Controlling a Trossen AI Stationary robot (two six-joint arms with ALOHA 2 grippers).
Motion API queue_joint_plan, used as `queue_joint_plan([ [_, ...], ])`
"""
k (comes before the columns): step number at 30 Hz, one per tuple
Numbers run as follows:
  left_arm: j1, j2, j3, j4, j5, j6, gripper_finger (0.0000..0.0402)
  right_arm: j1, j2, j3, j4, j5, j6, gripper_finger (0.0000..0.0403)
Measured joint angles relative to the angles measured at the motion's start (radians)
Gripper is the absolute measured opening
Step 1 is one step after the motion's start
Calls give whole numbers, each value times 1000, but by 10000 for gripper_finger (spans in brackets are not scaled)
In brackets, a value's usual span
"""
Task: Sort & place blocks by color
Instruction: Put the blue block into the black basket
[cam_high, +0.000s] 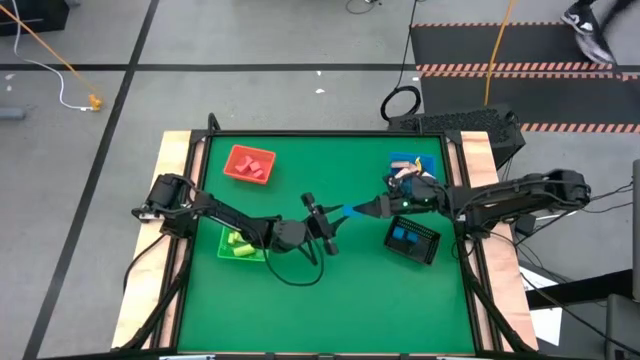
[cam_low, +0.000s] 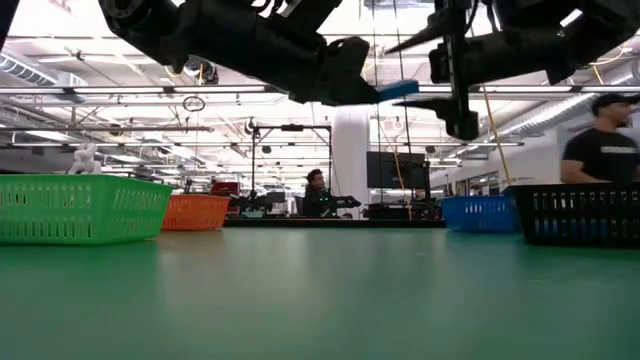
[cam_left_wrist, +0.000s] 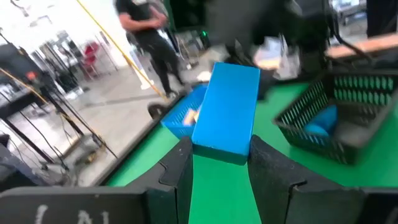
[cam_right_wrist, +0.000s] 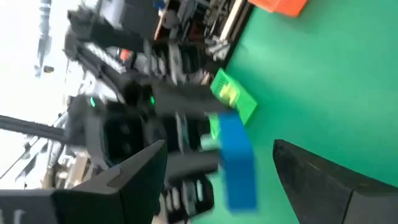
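The green counter (cam_high: 330, 300) carries four baskets. A black mesh basket (cam_high: 412, 240) sits near the right edge and holds two blue pieces. A blue basket (cam_high: 408, 165) with mixed blocks sits at the far right corner. A red basket (cam_high: 248, 164) sits toward the far left corner, and a green basket (cam_high: 240, 245) with yellow-green pieces sits by the left edge.

Over the counter's middle, the left claw (cam_left_wrist: 221, 163) is closed on a blue block (cam_left_wrist: 225, 115), held off the surface. The right claw (cam_right_wrist: 217, 168) faces it with fingers spread wide on either side of the block's free end, not yet closed on it.

A person (cam_low: 603, 140) stands beyond the counter. No legible writing.
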Motion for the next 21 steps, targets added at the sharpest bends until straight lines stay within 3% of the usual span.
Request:
queue_joint_plan([
  [9, 10, 0, 1, 65, 55, 35, 122, 45, 0, -5, -6, 80, -8, 259],
  [21, 9, 0, 1, 55, 57, 23, 122, 46, 0, -5, -8, 85, -24, 95],
])
